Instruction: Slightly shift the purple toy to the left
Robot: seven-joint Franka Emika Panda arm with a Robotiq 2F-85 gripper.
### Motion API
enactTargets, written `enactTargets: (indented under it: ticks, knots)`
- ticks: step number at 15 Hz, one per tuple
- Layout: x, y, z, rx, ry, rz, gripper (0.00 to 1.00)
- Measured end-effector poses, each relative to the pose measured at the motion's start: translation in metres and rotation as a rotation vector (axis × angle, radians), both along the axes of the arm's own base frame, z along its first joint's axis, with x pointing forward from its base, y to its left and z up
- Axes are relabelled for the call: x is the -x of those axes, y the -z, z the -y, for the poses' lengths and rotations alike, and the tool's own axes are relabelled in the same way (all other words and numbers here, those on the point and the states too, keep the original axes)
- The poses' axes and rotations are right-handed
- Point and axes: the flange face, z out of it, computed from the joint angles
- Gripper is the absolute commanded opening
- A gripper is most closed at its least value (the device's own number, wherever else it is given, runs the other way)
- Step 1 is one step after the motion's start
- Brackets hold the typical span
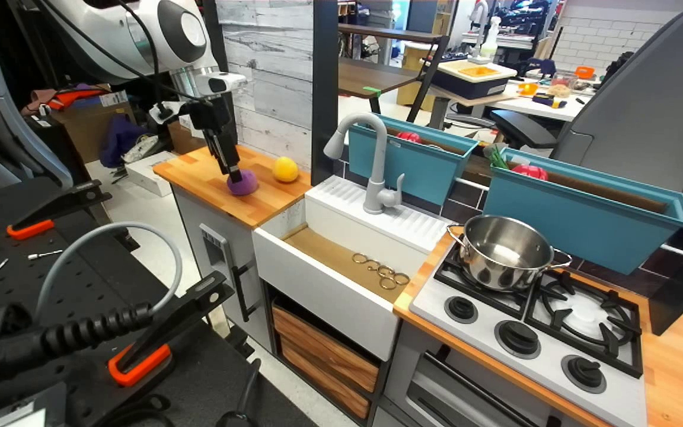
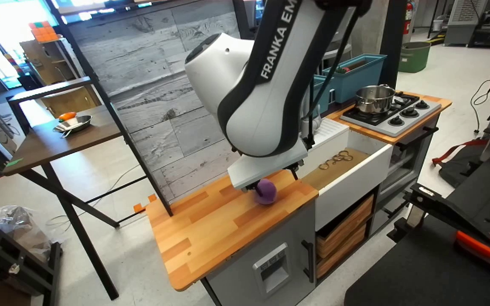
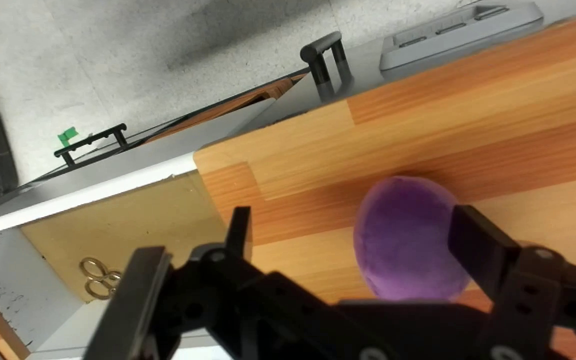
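Observation:
The purple toy (image 1: 243, 182) is small and roundish and sits on the wooden countertop (image 1: 199, 171). It also shows in an exterior view (image 2: 267, 193), partly covered by the gripper, and in the wrist view (image 3: 408, 240). My gripper (image 3: 353, 230) is open and points down over the toy. In the wrist view the toy lies between the fingers, close to the right finger, whose tip overlaps its edge. I cannot tell whether they touch. A wide gap separates the toy from the left finger. In an exterior view the gripper (image 1: 235, 175) is right at the toy.
A yellow ball (image 1: 285, 169) sits beside the toy on the countertop. A white sink (image 1: 329, 281) with several metal rings (image 1: 382, 271) adjoins the counter. A grey wood-look panel (image 1: 276, 77) stands behind. A faucet (image 1: 377, 160) and a stove with a steel pot (image 1: 504, 252) are farther along.

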Motion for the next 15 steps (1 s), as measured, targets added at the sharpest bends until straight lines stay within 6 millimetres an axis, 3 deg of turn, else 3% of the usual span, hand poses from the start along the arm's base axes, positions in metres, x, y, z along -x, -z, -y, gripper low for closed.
enactTargets:
  ticks: [7,12,13,15]
  knots:
    - [-0.023,0.008,-0.013,-0.029,0.024,0.049,1.00]
    - [-0.021,0.044,-0.010,-0.025,0.041,0.028,1.00]
    - [-0.020,0.051,-0.010,-0.025,0.043,0.025,0.75]
    - [-0.022,0.059,-0.013,-0.031,0.046,0.028,0.66]
